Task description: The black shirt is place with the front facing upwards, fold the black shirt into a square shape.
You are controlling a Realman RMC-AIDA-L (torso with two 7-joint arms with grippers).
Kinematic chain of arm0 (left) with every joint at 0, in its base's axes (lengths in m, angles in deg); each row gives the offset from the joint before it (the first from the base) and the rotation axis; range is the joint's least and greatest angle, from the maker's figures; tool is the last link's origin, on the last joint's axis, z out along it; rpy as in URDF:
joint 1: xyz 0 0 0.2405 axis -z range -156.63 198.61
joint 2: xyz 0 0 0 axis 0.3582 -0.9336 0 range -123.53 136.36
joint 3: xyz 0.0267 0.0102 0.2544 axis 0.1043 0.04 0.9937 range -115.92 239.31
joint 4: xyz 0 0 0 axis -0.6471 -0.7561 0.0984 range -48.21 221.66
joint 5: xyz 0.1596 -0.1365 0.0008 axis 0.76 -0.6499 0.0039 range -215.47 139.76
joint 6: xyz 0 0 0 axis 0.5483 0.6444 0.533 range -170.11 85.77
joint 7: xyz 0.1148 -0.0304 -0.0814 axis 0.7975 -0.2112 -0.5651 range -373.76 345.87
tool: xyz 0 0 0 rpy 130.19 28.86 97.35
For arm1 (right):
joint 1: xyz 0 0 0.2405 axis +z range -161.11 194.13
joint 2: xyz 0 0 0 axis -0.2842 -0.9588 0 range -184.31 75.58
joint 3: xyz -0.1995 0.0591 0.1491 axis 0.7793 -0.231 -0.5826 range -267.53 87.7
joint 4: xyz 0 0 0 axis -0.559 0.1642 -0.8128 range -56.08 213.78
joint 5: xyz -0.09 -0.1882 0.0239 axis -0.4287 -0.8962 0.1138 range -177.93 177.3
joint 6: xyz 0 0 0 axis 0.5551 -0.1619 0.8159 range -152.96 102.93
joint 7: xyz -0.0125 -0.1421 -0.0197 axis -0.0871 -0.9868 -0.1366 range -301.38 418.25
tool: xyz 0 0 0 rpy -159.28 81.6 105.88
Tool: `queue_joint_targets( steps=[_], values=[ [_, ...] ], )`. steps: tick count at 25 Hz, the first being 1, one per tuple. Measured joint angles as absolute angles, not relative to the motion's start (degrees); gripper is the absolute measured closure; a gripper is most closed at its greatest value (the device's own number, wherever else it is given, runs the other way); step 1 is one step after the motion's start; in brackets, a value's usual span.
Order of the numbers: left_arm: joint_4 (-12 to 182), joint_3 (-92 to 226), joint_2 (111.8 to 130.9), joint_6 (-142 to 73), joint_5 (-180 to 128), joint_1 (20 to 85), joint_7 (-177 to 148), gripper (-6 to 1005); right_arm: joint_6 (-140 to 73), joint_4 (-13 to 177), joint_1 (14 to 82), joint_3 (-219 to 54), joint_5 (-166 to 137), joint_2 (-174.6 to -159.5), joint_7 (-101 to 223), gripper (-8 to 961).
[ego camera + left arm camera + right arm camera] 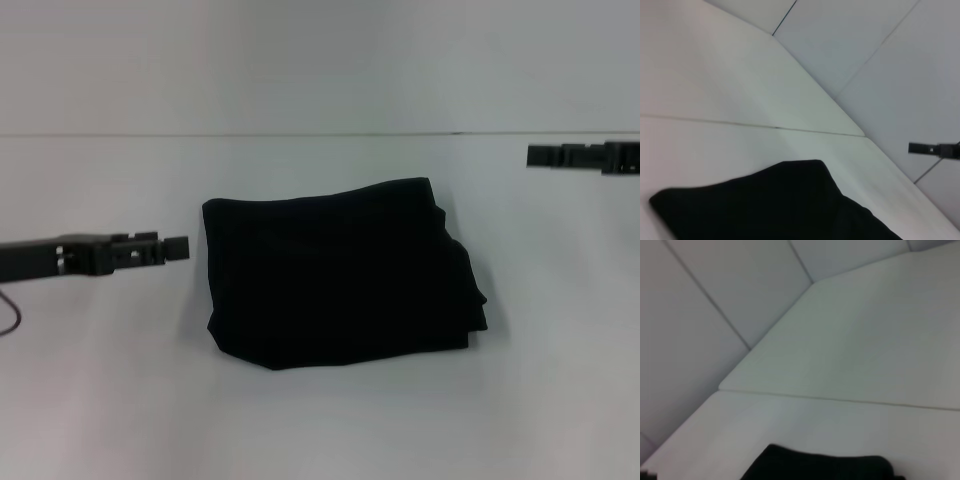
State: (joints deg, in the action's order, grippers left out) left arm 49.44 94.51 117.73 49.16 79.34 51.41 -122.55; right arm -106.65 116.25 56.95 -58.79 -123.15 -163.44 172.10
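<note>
The black shirt [340, 275] lies folded into a rough square mid-table [560, 400], but I judge the folding not yet done. My left hand [178, 248] hovers just beside it, my right hand [540, 155] well apart; both hold nothing, though how far open I cannot tell

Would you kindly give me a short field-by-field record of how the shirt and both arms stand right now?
item: black shirt, folded into a compact, roughly square bundle
print: not visible
surface: white table
shirt edges: right side uneven, layers stepped
left gripper: beside the shirt's left edge, apart from it, holding nothing
right gripper: far right, well back from the shirt, holding nothing
contact: neither gripper touches the fabric
</note>
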Motion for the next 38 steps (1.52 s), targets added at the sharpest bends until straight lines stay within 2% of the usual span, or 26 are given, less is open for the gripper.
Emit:
queue_joint_targets(
  steps=[2, 7, 10, 12, 15, 20, 24, 28, 38],
  values=[
    [49.2, 94.9, 117.61, 49.3, 79.4, 52.5, -120.7, 175, -107.8, 116.4, 55.7, -59.1, -122.4, -164.75, 166.3, 9],
    [48.9, 98.7, 118.70, 48.0, 79.4, 54.3, -111.7, 125, -109.9, 116.7, 52.6, -58.3, -122.1, -169.26, 151.8, 15],
    [48.2, 101.8, 119.47, 45.7, 79.5, 55.2, -110.3, 125, -109.5, 116.7, 52.0, -57.1, -122.8, -171.16, 146.2, 15],
    [47.8, 104.2, 119.65, 44.6, 79.7, 56.4, -111.0, 125, -109.5, 116.7, 52.0, -56.5, -122.8, -171.86, 144.1, 15],
    [47.7, 105.8, 119.36, 44.1, 82.2, 58.8, -113.7, 125, -109.5, 116.7, 52.3, -56.2, -122.8, -172.19, 143.2, 15],
    [47.3, 106.0, 118.93, 44.3, 86.6, 61.6, -118.2, 125, -109.9, 116.7, 52.6, -53.7, -122.9, -171.42, 144.6, 15],
    [44.5, 105.8, 120.01, 46.4, 86.7, 61.1, -118.6, 125, -110.8, 116.8, 51.9, -53.2, -122.7, -171.05, 146.1, 15],
    [43.4, 105.4, 121.02, 46.0, 86.5, 60.7, -119.2, 125, -110.0, 116.9, 51.7, -53.8, -122.5, -171.48, 146.0, 15],
    [43.4, 105.5, 121.42, 46.5, 86.7, 59.7, -119.3, 125, -109.2, 116.9, 52.2, -53.6, -122.6, -171.69, 146.0, 15]
  ],
)
